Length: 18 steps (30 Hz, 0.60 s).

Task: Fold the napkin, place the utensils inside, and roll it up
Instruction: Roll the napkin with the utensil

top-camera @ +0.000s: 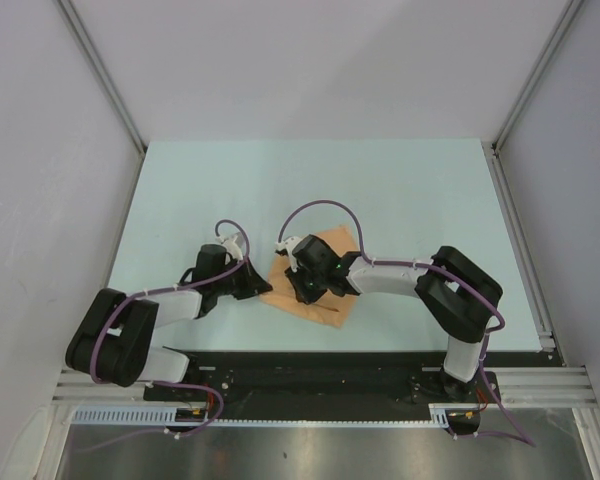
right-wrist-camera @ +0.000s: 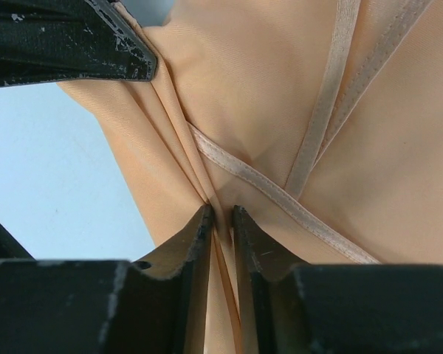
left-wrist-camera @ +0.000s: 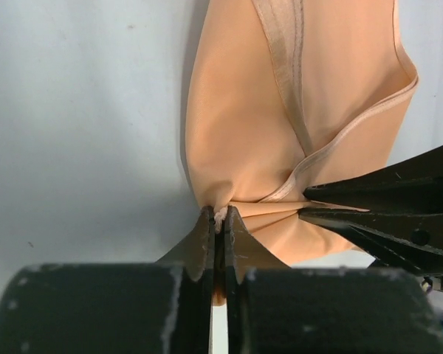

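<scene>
The peach-orange napkin [top-camera: 332,246] lies bunched on the pale table between both arms. My left gripper [top-camera: 264,287] is shut on a pinch of its edge, seen close in the left wrist view [left-wrist-camera: 220,218], where the napkin [left-wrist-camera: 280,110] spreads away with a hemmed flap folded over. My right gripper [top-camera: 302,291] is slightly open around a gathered fold just beside it [right-wrist-camera: 221,218]; the napkin [right-wrist-camera: 280,88] fills that view. The two grippers sit close together. A thin dark-red line [top-camera: 327,309] at the napkin's near edge may be the utensil; I cannot tell.
The pale table [top-camera: 380,180] stretches far beyond the napkin, walled on three sides. A black and metal rail [top-camera: 320,385] carries the arm bases at the near edge. Purple cables [top-camera: 320,207] loop over both wrists.
</scene>
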Motion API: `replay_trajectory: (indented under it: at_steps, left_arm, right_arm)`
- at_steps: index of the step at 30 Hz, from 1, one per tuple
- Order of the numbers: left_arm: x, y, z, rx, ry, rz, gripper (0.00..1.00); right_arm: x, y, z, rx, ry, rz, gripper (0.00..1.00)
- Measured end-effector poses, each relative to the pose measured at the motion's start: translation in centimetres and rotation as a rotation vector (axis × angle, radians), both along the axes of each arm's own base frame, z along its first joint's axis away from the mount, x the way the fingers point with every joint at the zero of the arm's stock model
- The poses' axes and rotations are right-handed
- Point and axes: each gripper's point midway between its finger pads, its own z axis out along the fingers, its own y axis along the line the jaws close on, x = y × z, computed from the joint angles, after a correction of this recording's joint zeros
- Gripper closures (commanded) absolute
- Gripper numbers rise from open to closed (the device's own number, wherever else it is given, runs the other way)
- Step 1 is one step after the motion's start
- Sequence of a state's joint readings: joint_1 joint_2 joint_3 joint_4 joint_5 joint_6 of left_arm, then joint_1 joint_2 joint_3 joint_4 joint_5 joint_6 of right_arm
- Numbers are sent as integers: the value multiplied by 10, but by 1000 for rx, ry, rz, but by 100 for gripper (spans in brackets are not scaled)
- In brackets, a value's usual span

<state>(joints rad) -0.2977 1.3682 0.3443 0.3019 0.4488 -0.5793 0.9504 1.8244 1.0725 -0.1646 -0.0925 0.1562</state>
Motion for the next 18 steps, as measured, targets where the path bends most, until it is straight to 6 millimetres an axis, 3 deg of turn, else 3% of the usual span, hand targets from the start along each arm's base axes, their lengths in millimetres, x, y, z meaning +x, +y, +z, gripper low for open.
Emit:
replay_trajectory:
  at_steps: [3,4,7,12,15,18]
  left_arm:
    - [-1,0,-2,0,7,-4,100]
    - [-1,-1,-2,-2,10,-5,100]
    - [-2,-1,-3,-2,20,-4,100]
    - [-1,-1,-2,10,62,-2,100]
    - [-1,-1,-3,18,91,-2,100]
    - [0,-1,-3,23,109,-2,100]
  right_arm:
    - [0,0,0,1,0,1,62]
    - [0,0,1,1,-1,1,49]
    - [0,-4,7,-9,-11,0,34]
    - [3,-6,33,-5,-107,23,31]
    - [-3,8,47,15,-200,67,31]
    - [-19,23,46,9,-261,137,30]
